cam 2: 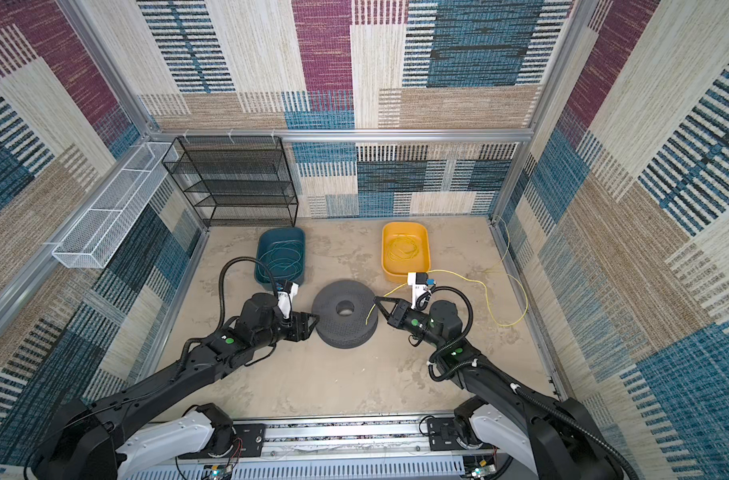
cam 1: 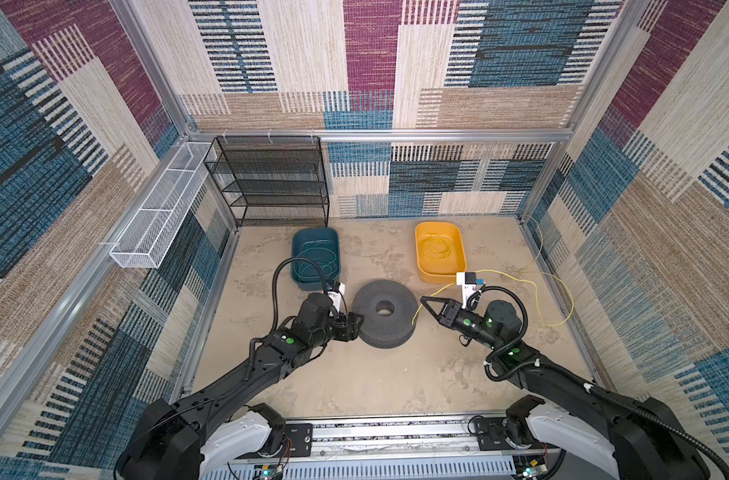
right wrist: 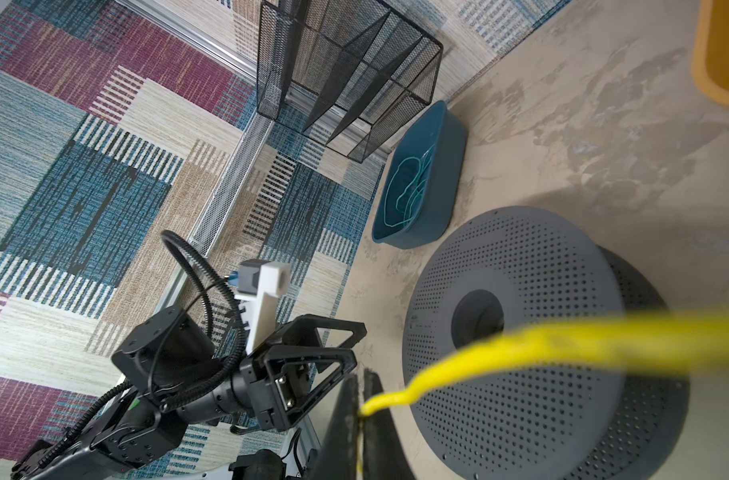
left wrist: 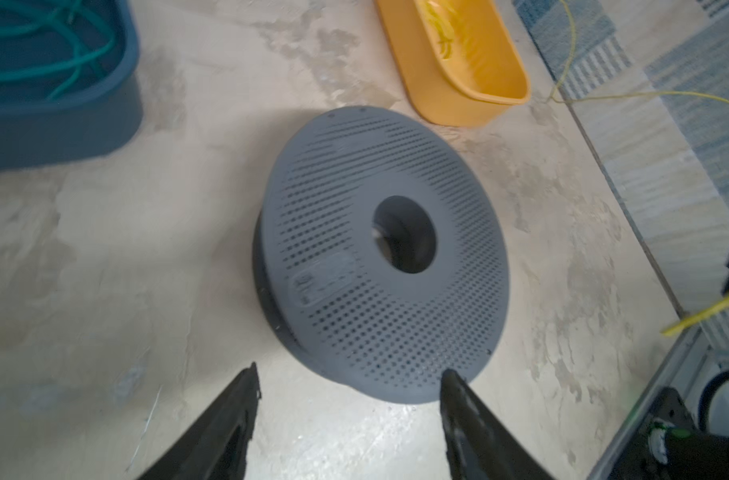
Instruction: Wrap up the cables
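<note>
The thin bright yellow cable (right wrist: 562,336) is pinched near its end in the clenched right pincer (cam 1: 423,298), just beside the grey perforated plastic spool (cam 1: 371,328). The rest is trailed over the tabletop (cam 1: 354,374). The left pincer (left wrist: 350,370) is spread at the spool's rim, with nothing held. Left unsteadied, the spool could be dragged by a pull on the cable, or the short end slipped free.
</note>
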`<state>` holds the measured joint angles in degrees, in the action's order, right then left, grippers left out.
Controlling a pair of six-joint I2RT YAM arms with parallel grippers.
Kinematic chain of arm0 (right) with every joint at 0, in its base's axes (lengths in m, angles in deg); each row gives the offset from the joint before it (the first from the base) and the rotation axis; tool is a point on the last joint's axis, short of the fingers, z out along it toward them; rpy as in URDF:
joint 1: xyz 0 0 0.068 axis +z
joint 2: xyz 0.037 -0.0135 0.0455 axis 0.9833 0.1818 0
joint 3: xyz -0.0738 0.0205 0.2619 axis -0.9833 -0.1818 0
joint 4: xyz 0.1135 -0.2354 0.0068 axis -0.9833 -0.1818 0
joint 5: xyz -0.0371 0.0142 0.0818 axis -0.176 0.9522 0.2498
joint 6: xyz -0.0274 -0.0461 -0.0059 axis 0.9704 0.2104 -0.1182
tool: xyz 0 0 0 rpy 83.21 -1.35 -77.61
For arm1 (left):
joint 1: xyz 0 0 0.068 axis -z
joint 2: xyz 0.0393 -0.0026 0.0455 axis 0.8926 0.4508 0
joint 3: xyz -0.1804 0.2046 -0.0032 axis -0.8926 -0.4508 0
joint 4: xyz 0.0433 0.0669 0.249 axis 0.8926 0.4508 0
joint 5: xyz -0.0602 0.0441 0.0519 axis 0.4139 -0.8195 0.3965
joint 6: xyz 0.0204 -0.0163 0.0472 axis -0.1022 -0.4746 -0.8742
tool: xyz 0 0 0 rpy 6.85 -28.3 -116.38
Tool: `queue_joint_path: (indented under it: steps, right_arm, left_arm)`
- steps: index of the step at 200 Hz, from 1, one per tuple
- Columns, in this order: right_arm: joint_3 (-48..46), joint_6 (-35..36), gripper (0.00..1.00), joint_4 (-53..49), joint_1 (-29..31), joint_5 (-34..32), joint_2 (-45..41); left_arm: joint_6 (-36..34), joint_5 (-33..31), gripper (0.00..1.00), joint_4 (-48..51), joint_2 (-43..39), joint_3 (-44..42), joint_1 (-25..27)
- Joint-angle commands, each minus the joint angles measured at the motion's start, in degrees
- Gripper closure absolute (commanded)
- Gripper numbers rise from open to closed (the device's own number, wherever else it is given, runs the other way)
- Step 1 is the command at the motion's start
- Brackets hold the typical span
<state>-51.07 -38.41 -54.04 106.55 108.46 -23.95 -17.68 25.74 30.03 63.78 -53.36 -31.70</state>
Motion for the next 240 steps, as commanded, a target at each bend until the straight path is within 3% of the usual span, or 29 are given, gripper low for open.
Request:
queue_joint_path:
  steps: [1,38,59,104,136,172,192,240]
  right_arm:
    - [0.8,1.3,1.0,2.8,0.0,-0.2,0.8]
    - [1.5,2.5,1.0,1.1,0.0,-0.6,0.6]
    - [1.7,2.6,1.0,0.7,0.0,-0.7,0.5]
    - [1.7,2.8,1.0,0.2,0.0,-0.8,0.6]
    - [1.4,2.7,1.0,0.3,0.0,-0.9,0.2]
    - [1.4,2.8,1.0,-0.3,0.0,-1.2,-0.8]
    - [1.4,3.2,1.0,-1.0,0.0,-1.6,-1.8]
    - [1.8,3.7,1.0,-1.9,-0.1,-2.5,-3.6]
  left_arm:
    - [8.9,8.2,0.29,-9.8,2.3,-2.3,-3.5]
    - [11.4,14.6,0.25,-18.0,11.7,-2.5,-6.8]
    - [14.3,17.7,0.25,-27.5,16.3,-3.8,-7.6]
    - [16.1,20.2,0.48,-34.4,21.9,-2.0,-8.1]
    - [16.4,20.1,0.6,-35.6,23.7,-1.1,-8.1]
    - [17.3,20.2,0.86,-39.2,25.8,-1.5,-8.1]
    - [16.6,20.1,1.0,-37.8,24.5,-1.1,-8.2]
    - [7.8,13.7,1.0,-14.0,11.9,6.3,-7.9]
